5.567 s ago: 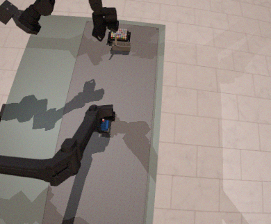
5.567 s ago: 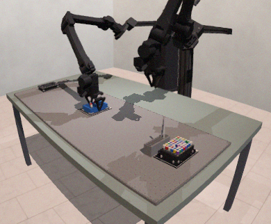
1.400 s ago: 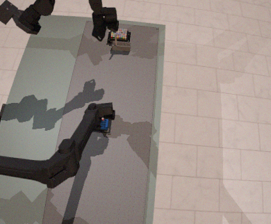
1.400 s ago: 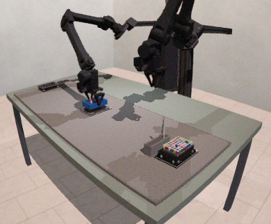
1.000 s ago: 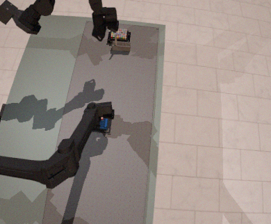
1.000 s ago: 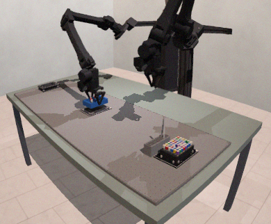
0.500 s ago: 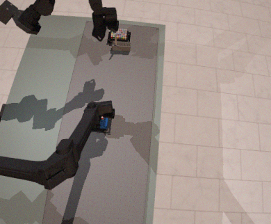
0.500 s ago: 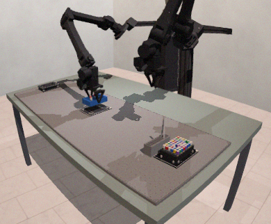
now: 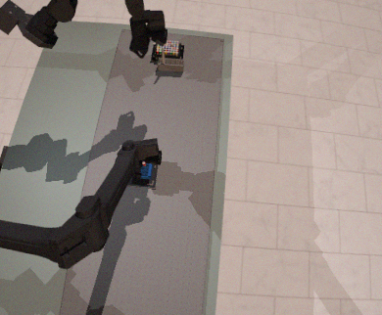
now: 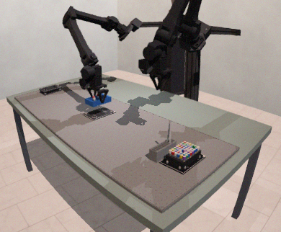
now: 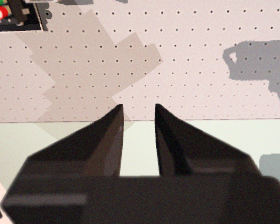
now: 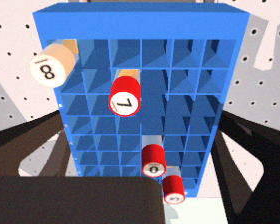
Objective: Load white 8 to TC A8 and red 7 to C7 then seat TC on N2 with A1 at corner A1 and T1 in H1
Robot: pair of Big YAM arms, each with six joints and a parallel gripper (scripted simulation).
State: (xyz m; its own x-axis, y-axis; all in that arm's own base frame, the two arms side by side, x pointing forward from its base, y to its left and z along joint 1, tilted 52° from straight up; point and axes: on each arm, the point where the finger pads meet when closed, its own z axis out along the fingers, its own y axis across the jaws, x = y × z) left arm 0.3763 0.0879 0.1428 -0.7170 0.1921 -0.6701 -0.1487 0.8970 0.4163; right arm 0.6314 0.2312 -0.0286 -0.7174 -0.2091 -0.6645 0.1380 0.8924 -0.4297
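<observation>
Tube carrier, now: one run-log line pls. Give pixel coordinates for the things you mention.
TC (image 9: 147,171) (image 10: 98,101) (image 12: 141,25): raised off its nest | right end effector (image 10: 98,94): shut on TC | white 8 (image 12: 53,65), red 7 (image 12: 124,96): in TC | left end effector (image 11: 139,106): no load | N2: TC not seated

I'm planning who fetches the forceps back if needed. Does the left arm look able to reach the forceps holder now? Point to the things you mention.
Probably yes: the left pincer (image 11: 139,111) looks empty, and nothing visible stands between it and the grey holder (image 9: 170,68) (image 10: 159,152).
</observation>
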